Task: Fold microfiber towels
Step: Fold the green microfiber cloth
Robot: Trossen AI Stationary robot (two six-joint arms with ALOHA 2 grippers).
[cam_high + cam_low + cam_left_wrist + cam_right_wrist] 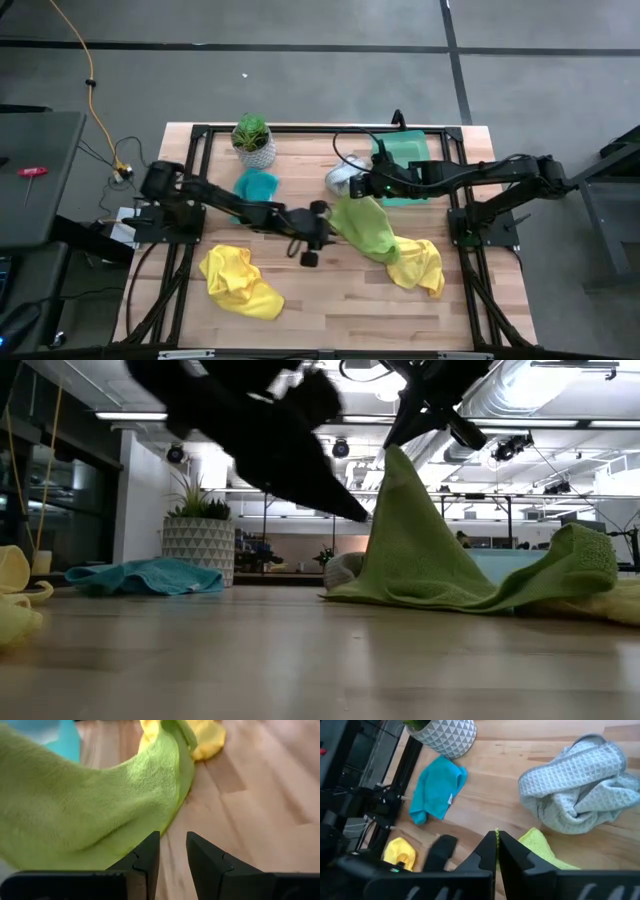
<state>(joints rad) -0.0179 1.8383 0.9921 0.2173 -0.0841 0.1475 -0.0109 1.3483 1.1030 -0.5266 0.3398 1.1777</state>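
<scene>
Look first at the middle of the high view: your right gripper (370, 190) is closed on the top edge of the lime green towel (367, 228) and holds it up, so in the low view the cloth (420, 550) hangs like a tent, with its lower part spread on the table (330, 300). In the right wrist view you see the two fingers pressed together on a thin strip of green at the lower centre of the frame.

Your left gripper (318, 232) is just to the left of this towel, near the centre of the high view. Its fingers (145, 862) stand a little apart, a narrow gap, with nothing between them; the green cloth (90, 805) fills the frame just ahead and to the left of them, but I cannot tell if it touches them.

The other towels: one yellow towel (240, 280) lies at lower left in the high view, the second yellow towel (418, 265) at lower right, partly under the end of the green one. The teal towel (257, 184) lies left of centre, below the plant in the white pot (254, 140). The grey-white towel (580, 790) is crumpled at the right of the right wrist view; in the high view the right arm covers part of it. The green tray (405, 160) is also partly hidden under that arm. In the low view the left arm is only a dark blurred shape at the top.
</scene>
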